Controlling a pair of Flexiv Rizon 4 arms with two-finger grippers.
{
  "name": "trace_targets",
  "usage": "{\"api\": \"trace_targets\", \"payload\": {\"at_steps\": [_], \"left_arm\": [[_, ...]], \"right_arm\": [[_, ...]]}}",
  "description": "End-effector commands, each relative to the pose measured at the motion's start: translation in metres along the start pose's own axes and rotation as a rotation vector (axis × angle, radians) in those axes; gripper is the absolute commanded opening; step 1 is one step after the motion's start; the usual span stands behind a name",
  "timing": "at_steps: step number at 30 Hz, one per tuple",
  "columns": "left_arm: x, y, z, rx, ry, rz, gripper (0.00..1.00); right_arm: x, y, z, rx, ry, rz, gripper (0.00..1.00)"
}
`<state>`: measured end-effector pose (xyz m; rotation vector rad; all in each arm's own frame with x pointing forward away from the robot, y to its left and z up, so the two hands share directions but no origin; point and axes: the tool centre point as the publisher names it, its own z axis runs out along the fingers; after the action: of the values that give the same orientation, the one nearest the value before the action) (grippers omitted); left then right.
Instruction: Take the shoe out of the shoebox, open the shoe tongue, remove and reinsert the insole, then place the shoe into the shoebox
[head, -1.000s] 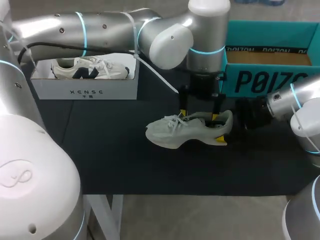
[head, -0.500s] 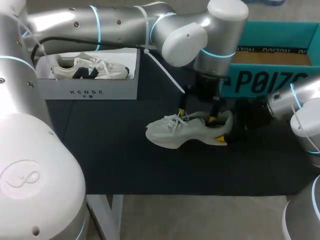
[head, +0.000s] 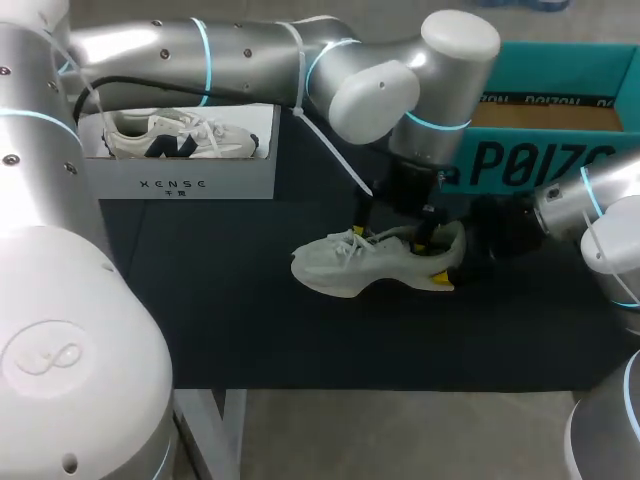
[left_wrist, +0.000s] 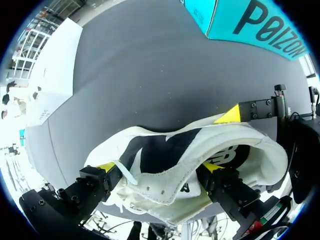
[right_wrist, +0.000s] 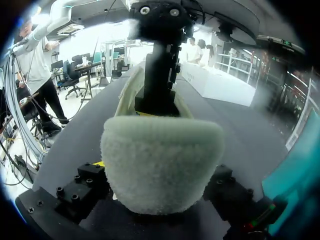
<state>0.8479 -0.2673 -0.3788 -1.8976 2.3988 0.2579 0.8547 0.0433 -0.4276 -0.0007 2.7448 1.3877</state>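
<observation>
A pale grey-green shoe (head: 365, 264) stands upright on the black table, toe to the left. My right gripper (head: 448, 262) comes in from the right and is shut on its fuzzy heel (right_wrist: 162, 162), one finger on each side. My left gripper (head: 390, 238) hangs over the shoe's opening, open. One yellow fingertip (left_wrist: 212, 167) is inside the shoe (left_wrist: 175, 170) over the dark insole. The other fingertip (left_wrist: 106, 166) is outside by the laces, so the upper lies between them. The open teal shoebox (head: 540, 150) stands at the back right.
A white box (head: 175, 172) with another white and dark sneaker (head: 180, 136) stands at the back left. The table's front edge (head: 400, 388) runs just below the shoe.
My left arm has shifted right and its gripper has come down closer onto the shoe's opening. The shoe and my right gripper have stayed where they were.
</observation>
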Motion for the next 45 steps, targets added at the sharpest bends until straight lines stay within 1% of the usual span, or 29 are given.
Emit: {"api": "trace_targets", "payload": {"at_steps": [1, 3, 7, 9, 13, 18, 19, 20, 21, 22, 23, 24, 26, 27, 28, 38, 41, 43, 45], "left_arm": [[-0.013, 0.005, -0.008, -0.001, -0.021, 0.002, 1.00], [-0.021, 0.007, -0.012, 0.009, -0.035, -0.007, 1.00], [-0.035, 0.010, -0.023, 0.018, -0.012, -0.031, 1.00], [-0.041, 0.012, -0.030, 0.012, 0.017, -0.045, 1.00], [-0.048, 0.016, -0.035, 0.005, 0.032, -0.065, 1.00], [-0.050, 0.018, -0.036, 0.003, 0.069, -0.095, 1.00], [-0.050, 0.018, -0.036, -0.004, 0.087, -0.100, 0.86], [-0.050, 0.018, -0.037, -0.015, 0.119, -0.100, 0.65], [-0.049, 0.019, -0.037, -0.025, 0.144, -0.107, 0.39], [-0.049, 0.018, -0.037, -0.030, 0.152, -0.106, 0.22], [-0.048, 0.018, -0.037, -0.036, 0.166, -0.106, 0.08], [-0.046, 0.018, -0.037, -0.046, 0.190, -0.107, 0.00], [-0.041, 0.019, -0.038, -0.073, 0.247, -0.100, 0.00], [-0.040, 0.020, -0.038, -0.098, 0.298, -0.095, 0.00], [-0.038, 0.021, -0.039, -0.107, 0.317, -0.091, 0.00], [-0.028, 0.027, -0.043, -0.104, 0.338, -0.065, 0.00], [-0.025, 0.030, -0.050, -0.070, 0.317, -0.030, 0.00], [-0.027, 0.033, -0.055, -0.057, 0.309, -0.020, 0.00], [-0.034, 0.035, -0.059, -0.040, 0.299, -0.027, 0.00]], "right_arm": [[0.000, -0.002, 0.005, 0.002, -0.002, -0.001, 0.00], [0.000, -0.002, 0.005, 0.002, -0.002, -0.001, 0.00], [0.000, -0.002, 0.005, 0.002, -0.002, -0.001, 0.00], [0.000, -0.002, 0.005, 0.002, -0.002, -0.001, 0.00], [0.000, -0.002, 0.005, 0.002, -0.002, -0.001, 0.00], [0.000, -0.002, 0.005, 0.002, -0.002, -0.001, 0.00], [0.000, -0.002, 0.005, 0.002, -0.002, -0.001, 0.00], [0.000, -0.002, 0.005, 0.002, -0.002, -0.001, 0.00], [0.000, -0.002, 0.005, 0.002, -0.002, -0.001, 0.00], [0.000, -0.002, 0.005, 0.002, -0.002, -0.001, 0.00], [0.000, -0.002, 0.005, 0.002, -0.002, -0.001, 0.00], [0.000, -0.002, 0.005, 0.002, -0.002, -0.001, 0.00], [0.000, -0.002, 0.005, 0.002, -0.002, -0.001, 0.00], [0.000, -0.002, 0.005, 0.002, -0.002, -0.001, 0.00], [0.000, -0.002, 0.005, 0.002, -0.002, -0.001, 0.00], [0.000, -0.002, 0.005, 0.002, -0.002, -0.001, 0.00], [0.000, -0.002, 0.005, 0.002, -0.002, -0.001, 0.00], [0.000, -0.002, 0.005, 0.002, -0.002, -0.001, 0.00], [0.000, -0.002, 0.005, 0.002, -0.002, -0.001, 0.00]]}}
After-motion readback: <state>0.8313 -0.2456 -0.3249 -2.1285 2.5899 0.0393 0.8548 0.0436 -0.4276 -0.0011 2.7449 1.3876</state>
